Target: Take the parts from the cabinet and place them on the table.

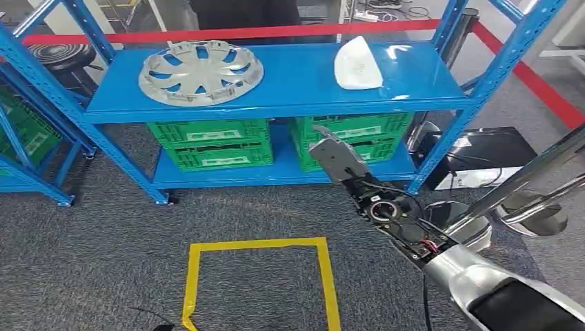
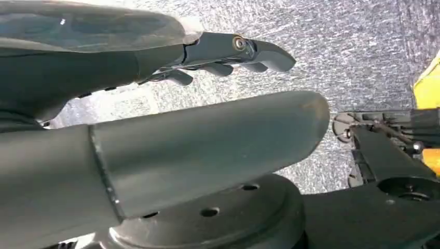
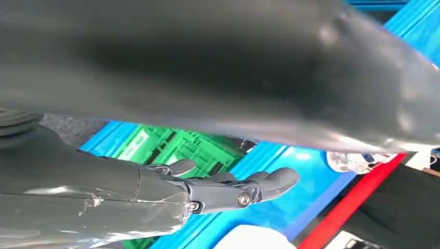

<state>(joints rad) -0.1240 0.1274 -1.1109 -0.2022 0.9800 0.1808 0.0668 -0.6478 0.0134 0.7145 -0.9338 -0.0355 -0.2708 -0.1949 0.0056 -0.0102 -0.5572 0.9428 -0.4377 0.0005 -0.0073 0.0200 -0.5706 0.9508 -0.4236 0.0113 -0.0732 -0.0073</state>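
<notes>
Right robot hand [image 1: 336, 157] empty; shelf [image 1: 290, 93]: one hubcap [image 1: 201, 72], one white cover [image 1: 358, 63]

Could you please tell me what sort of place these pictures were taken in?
Probably a workshop or robot test area: a blue metal shelving rack holding a wheel cover, green plastic crates beneath, and a yellow tape square on grey carpet.

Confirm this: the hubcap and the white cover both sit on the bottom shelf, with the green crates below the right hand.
Not quite. The head view shows the hubcap and white cover on the top shelf, not the bottom one. The green crates fill the bottom shelf, and the right hand, holding nothing, is raised in front of them.
</notes>
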